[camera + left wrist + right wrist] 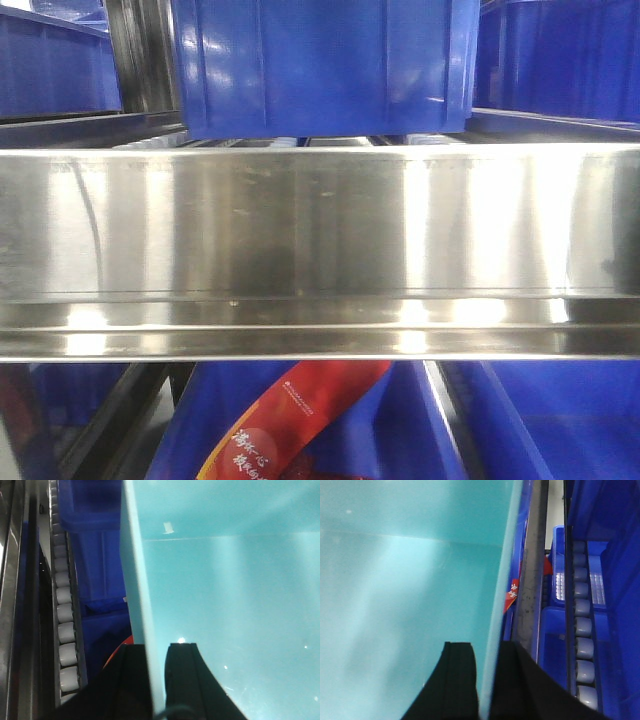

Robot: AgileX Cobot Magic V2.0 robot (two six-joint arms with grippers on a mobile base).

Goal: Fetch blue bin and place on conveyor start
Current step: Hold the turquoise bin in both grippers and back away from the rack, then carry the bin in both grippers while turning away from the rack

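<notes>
Blue bin [225, 580] clamped by left tool [156, 650], right tool [486, 647].

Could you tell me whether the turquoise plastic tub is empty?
Empty where visible: the turquoise plastic tub shows a bare interior.

Glare streaks the steel shelf rail [320, 240] in vertical bands; both wrist views are soft, with the blue bin [240, 605] brightly lit
</notes>
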